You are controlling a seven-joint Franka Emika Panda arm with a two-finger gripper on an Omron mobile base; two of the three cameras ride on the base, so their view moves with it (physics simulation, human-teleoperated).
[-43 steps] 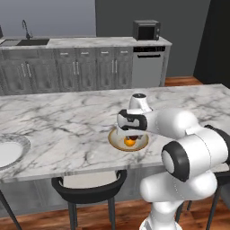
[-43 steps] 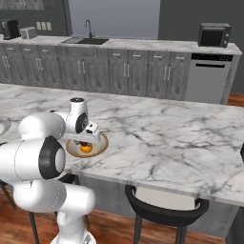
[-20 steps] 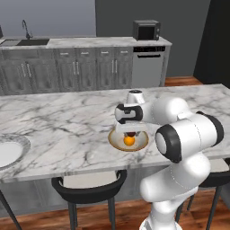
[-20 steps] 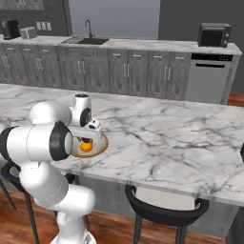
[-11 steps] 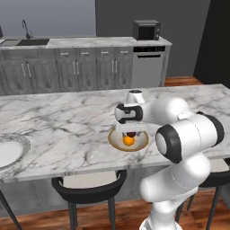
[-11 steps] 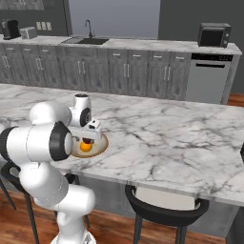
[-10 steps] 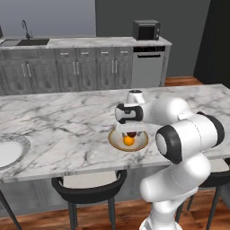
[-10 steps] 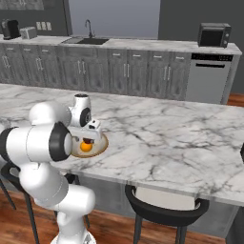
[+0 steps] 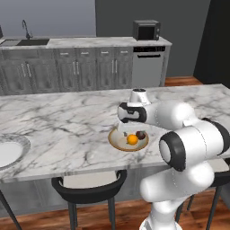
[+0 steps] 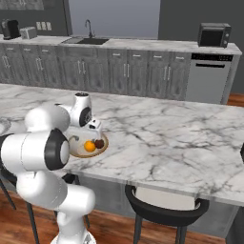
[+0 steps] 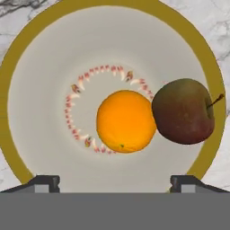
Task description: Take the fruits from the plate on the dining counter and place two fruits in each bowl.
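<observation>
A pale tan bowl with a brown rim stands on the white marble dining counter. In it lie two fruits, touching: a bright orange one and a reddish-brown one. My gripper hangs just above the bowl, open, with nothing between its fingertips. The white plate sits at the counter's far left, partly cut off by the frame.
Dark stools stand under the counter's near edge. Behind the counter runs a grey-cabinet worktop with a sink and a microwave.
The gripper has gone from shut to open. The reddish-brown fruit now lies in the tan bowl beside the orange one. The arm has hardly moved.
</observation>
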